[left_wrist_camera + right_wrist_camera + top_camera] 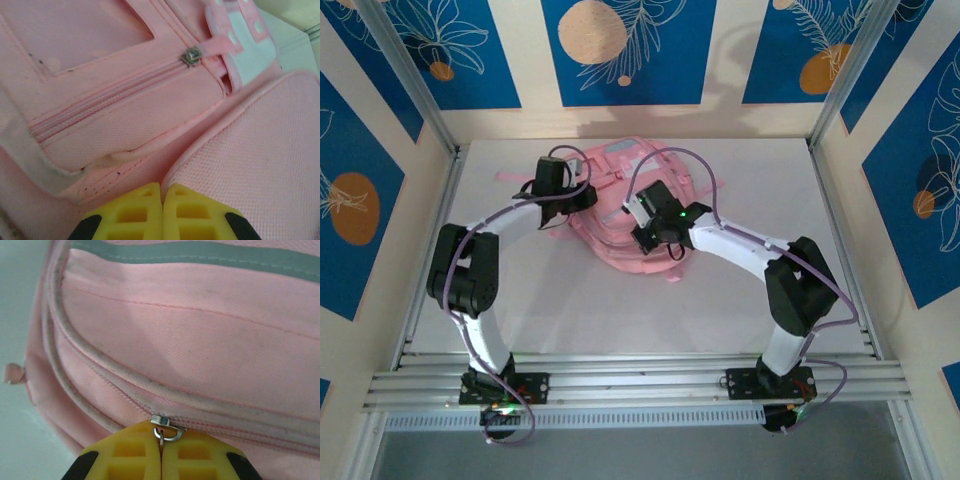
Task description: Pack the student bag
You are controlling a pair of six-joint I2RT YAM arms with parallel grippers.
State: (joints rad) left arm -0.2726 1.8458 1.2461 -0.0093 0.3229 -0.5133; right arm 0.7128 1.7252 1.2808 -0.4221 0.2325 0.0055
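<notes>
The student bag [620, 168], a large soft pink backpack, lies at the middle back of the table. My left gripper [582, 197] rests on its left side. In the left wrist view the yellow fingertips [162, 189] are shut, with the edge of a pink mesh panel [250, 150] pinched between them. A closed pocket zip with a metal slider [191, 55] runs above. My right gripper [640, 212] is on the bag's front right. It is shut [161, 434] on the pull ring of a metal zip slider [161, 420] on a closed zip line.
White table [620, 310] lies in front of the bag. Aluminium rails [640, 380] run along the near edge by both arm bases. Walls with blue panels close in the left, back and right sides. A pink strap [515, 178] trails out left of the bag.
</notes>
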